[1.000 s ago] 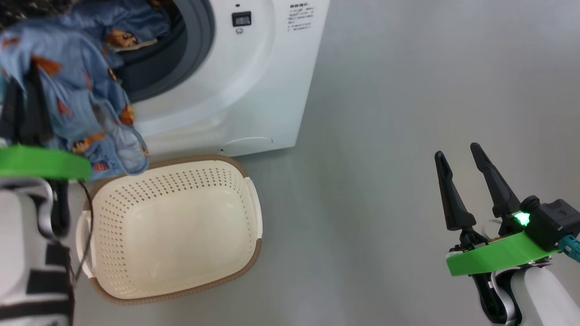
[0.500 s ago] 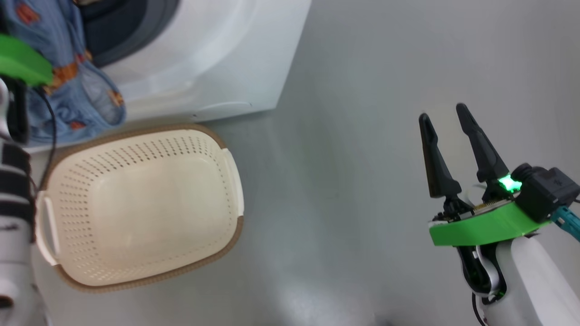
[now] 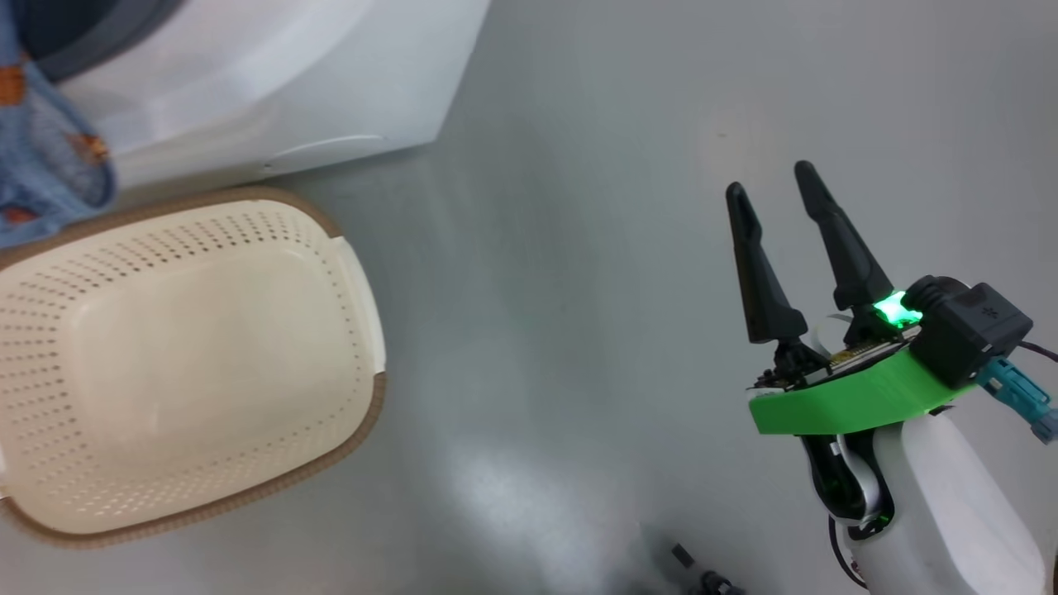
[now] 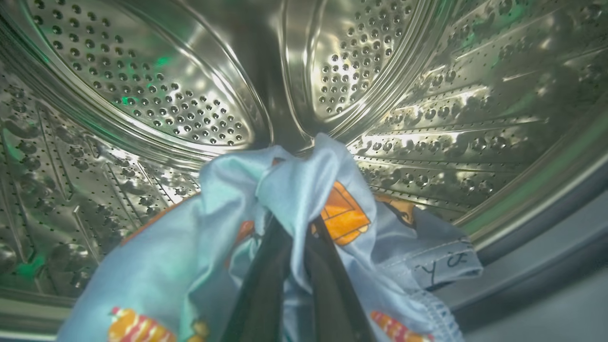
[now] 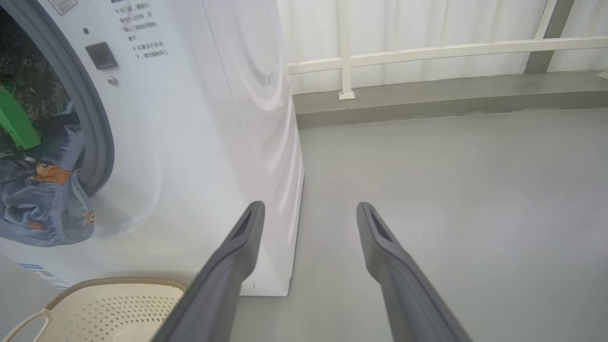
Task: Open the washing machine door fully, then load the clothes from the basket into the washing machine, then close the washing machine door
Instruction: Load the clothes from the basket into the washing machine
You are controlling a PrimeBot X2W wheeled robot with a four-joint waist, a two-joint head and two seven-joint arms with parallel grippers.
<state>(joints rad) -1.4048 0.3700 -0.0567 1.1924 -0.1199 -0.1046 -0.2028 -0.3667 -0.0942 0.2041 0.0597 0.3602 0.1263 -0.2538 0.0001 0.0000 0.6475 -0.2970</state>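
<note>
Inside the steel drum (image 4: 142, 95) of the white washing machine (image 5: 199, 142), my left gripper (image 4: 295, 232) is shut on the light-blue clothes (image 4: 190, 256) with orange figures. Cloth covers its fingertips. Part of the clothes (image 5: 42, 209) hangs out over the grey rubber ring, and this part of the clothes (image 3: 50, 157) also shows at the head view's left edge. The cream basket (image 3: 190, 355) stands on the floor before the washing machine (image 3: 289, 74) with nothing in it. My right gripper (image 3: 770, 182) is open over bare floor, well right of the basket; the same gripper (image 5: 309, 206) holds nothing. The door is out of view.
Grey floor (image 3: 579, 248) stretches to the right of the machine. A low grey ledge with a white railing (image 5: 427, 47) runs along the back. A green wrist part (image 5: 16, 123) of my left arm shows inside the machine's opening. The basket's rim (image 5: 118, 285) lies to the left of my right fingers.
The head camera has swung, shifting machine and basket up and left. My left arm has carried the clothes from the opening into the drum and left the head view. The right gripper stays open.
</note>
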